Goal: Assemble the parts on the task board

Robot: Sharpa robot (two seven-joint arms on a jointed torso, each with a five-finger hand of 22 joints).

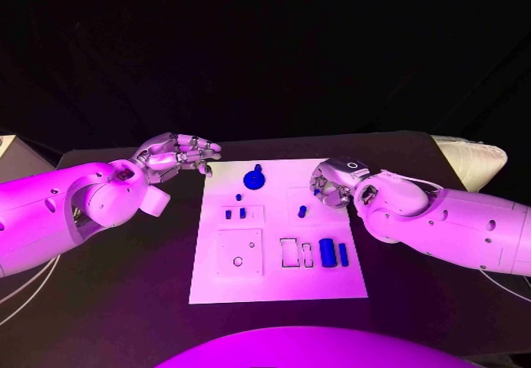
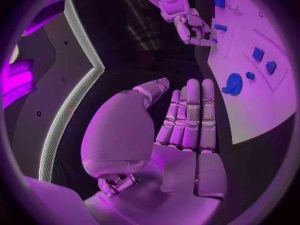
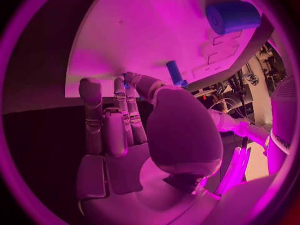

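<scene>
Head view | left robot hand (image 1: 177, 156) empty | right robot hand (image 1: 332, 182) over task board (image 1: 277, 284)

Both arms are clad in smooth, rounded white shells with small dark round holes dotted along them. Beside the task board (image 1: 277, 230), the left hand (image 1: 175, 156) and the right hand (image 1: 332, 182) are silvery metal, built of many short jointed segments. A small ring marking sits on the right wrist casing. Each palm carries a large, bulging smooth cover at the thumb's base, with flat plates across the rest. Thin pale cables trail below both arms.
</scene>
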